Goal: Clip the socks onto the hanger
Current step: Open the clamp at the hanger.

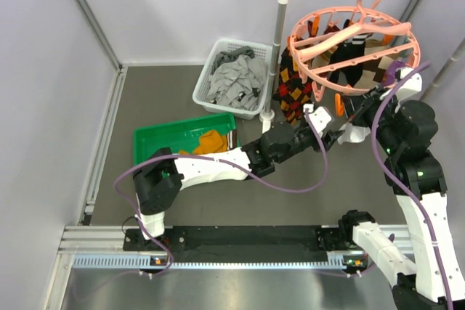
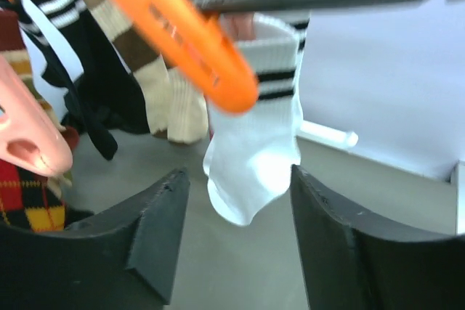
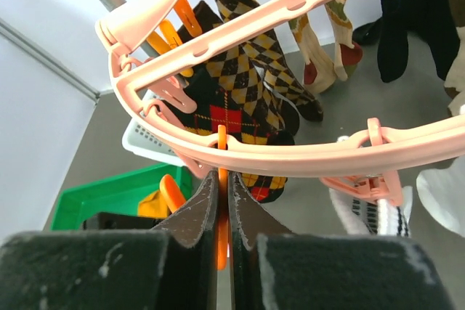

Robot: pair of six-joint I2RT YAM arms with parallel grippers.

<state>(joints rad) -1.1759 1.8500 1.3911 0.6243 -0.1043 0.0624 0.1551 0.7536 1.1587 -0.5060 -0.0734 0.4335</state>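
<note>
**Right gripper pinches a clip under the hanger; left gripper gapes at a hung sock**

The hanger (image 1: 298, 52) hangs by its hook from the white rail (image 1: 278, 41), its ring tilted. Both arms reach up to its near rim. The right gripper (image 3: 224, 179) sits just below that rim, its fingers squeezed almost together on an orange clip (image 3: 221, 143) that dangles from the ring. The left gripper (image 2: 236, 176) is just left of it, under the same rim, with its fingers spread wide and nothing between them.

Left of the hanger and farther back stands a white basket (image 1: 211, 59) of grey garments (image 1: 236, 81). Nearer, well left of the hanger, a green tray (image 1: 156, 139) holds mustard-orange socks (image 1: 211, 141).

Argyle socks (image 1: 293, 96) hang from the hanger's left side. A white striped sock (image 2: 254, 150) hangs under the near rim beneath a pink clip (image 3: 367, 183), straight ahead of the left gripper's open fingers and apart from them. A blurred clip (image 2: 182, 27), orange, crosses in front of its cuff.
</note>
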